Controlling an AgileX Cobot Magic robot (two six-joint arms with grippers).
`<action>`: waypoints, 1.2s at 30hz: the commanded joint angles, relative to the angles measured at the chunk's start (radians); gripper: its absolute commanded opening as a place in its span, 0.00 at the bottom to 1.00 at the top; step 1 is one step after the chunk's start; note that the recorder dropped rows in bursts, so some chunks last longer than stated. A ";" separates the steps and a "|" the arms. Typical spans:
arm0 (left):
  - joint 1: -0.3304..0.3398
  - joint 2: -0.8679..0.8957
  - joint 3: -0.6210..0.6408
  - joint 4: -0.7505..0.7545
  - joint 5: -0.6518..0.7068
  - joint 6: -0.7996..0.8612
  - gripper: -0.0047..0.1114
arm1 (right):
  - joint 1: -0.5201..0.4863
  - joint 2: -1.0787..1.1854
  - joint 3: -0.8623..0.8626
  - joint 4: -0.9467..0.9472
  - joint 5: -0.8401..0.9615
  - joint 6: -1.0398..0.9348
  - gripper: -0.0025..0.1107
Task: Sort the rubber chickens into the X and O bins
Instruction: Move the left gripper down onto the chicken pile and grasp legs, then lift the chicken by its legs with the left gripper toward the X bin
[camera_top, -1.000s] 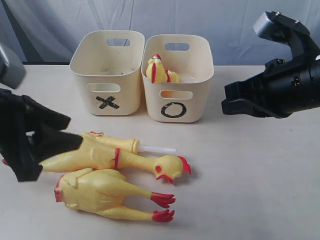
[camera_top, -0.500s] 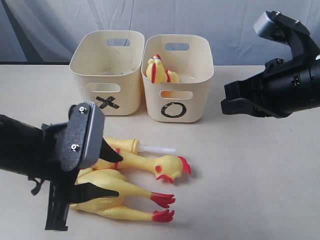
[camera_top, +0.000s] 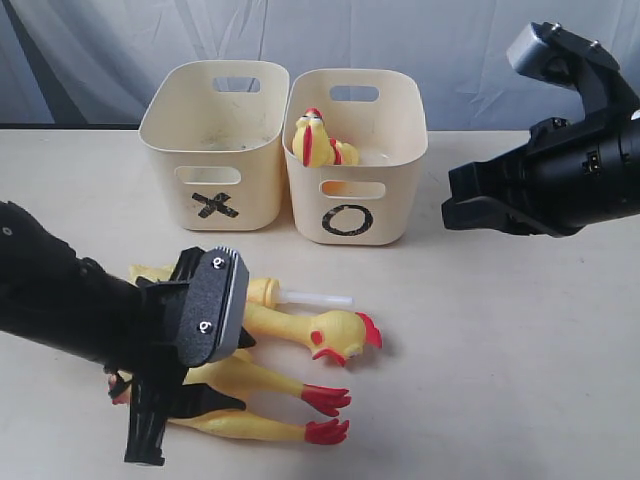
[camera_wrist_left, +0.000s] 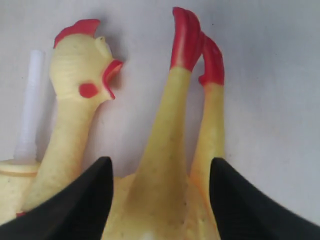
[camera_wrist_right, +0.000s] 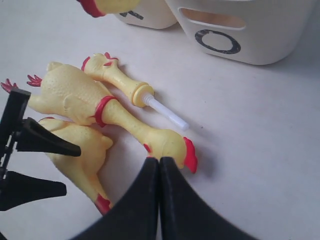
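Two large rubber chickens lie on the table. My left gripper (camera_top: 232, 372) is open and straddles the body of the front chicken (camera_top: 270, 380), one finger on each side, its red feet (camera_wrist_left: 192, 47) pointing away. Beside it lies the second large chicken (camera_top: 335, 333), its head (camera_wrist_left: 80, 75) close to the gripper. Behind that one is a small chicken (camera_top: 262, 292) with a white tube (camera_top: 318, 298). Another small chicken (camera_top: 318, 140) sits in the O bin (camera_top: 355, 215); the X bin (camera_top: 215, 150) holds none that I can see. My right gripper (camera_top: 452, 200) hangs shut and empty at the right.
The two cream bins stand side by side at the back of the table, in front of a grey curtain. The left arm's black body (camera_top: 60, 300) covers the left ends of the large chickens.
My left arm has swung in from the left edge and dropped over the front chicken, its open fingers now around the body. The right arm and the chickens have not moved.
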 joint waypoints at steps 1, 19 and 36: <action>-0.004 0.032 -0.005 -0.031 -0.006 0.008 0.52 | -0.003 -0.008 0.001 0.008 -0.001 -0.006 0.01; -0.004 0.059 -0.005 -0.032 0.120 0.003 0.04 | -0.003 -0.008 0.001 0.008 0.001 -0.006 0.01; -0.002 -0.124 -0.012 -0.073 0.240 -0.067 0.04 | -0.003 -0.008 0.001 0.008 0.003 -0.006 0.01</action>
